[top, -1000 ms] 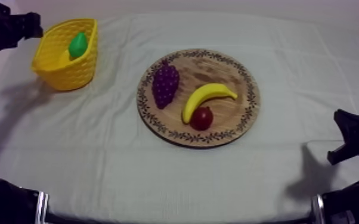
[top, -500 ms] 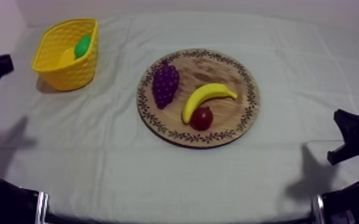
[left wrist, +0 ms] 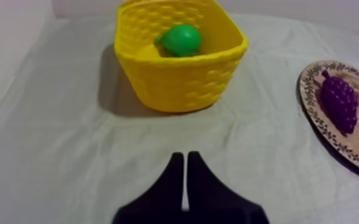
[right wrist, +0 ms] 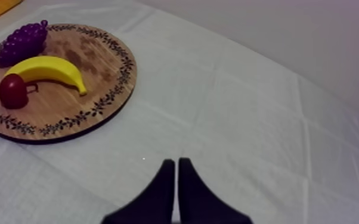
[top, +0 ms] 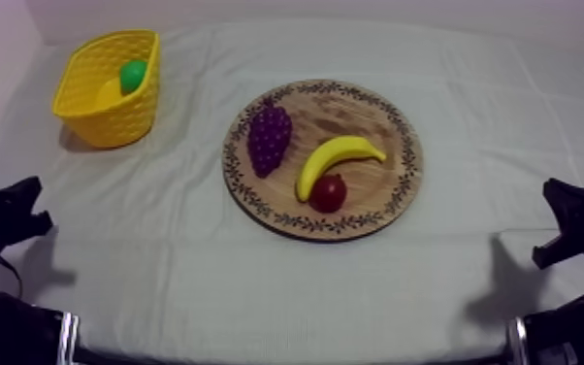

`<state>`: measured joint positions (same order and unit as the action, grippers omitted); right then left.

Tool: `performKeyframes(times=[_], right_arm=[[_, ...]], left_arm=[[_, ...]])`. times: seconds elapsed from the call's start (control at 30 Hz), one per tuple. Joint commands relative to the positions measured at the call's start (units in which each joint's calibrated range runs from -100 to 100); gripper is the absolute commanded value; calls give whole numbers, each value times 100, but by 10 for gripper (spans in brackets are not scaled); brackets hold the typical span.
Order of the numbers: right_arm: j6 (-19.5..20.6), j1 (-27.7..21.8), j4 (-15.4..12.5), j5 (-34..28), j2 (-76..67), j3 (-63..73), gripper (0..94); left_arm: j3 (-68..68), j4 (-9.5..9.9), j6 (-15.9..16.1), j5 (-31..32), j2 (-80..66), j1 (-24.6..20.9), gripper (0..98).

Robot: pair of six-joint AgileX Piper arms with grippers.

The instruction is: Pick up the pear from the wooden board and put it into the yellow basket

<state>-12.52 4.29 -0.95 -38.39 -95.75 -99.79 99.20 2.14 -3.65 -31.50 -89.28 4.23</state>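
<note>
The green pear (top: 134, 76) lies inside the yellow basket (top: 92, 115) at the table's far left; the left wrist view also has the pear (left wrist: 182, 40) in the basket (left wrist: 182, 83). My left gripper (top: 26, 206) sits low at the left side, shut on nothing, and its fingers lie together as a narrow wedge (left wrist: 184, 164) over bare cloth in front of the basket. My right gripper (top: 553, 223) rests low at the right, shut (right wrist: 176, 167), empty, with the wooden board (right wrist: 101, 68) ahead of it.
The round wooden board (top: 393, 116) at the table's middle holds purple grapes (top: 269, 136), a banana (top: 335, 158) and a small red fruit (top: 328, 192). Bare cloth stretches between basket and board and along the front.
My left arm has drawn back from beside the basket to its low place at the left edge, and its gripper has shut. The pear stays in the basket.
</note>
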Motion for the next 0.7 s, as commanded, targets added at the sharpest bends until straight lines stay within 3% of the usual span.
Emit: performKeyframes(times=[0.0,0.27,0.67], right_arm=[[-3,0,0,0,-1,1,3],[-2,0,0,0,-1,1,3],[-1,0,0,0,-1,1,3]], left_arm=[[28,-9,37,-30,-595,-15,0],[66,-16,-829,-49,-1045,-116,0],[69,-16,-856,-51,-1072,-123,0]])
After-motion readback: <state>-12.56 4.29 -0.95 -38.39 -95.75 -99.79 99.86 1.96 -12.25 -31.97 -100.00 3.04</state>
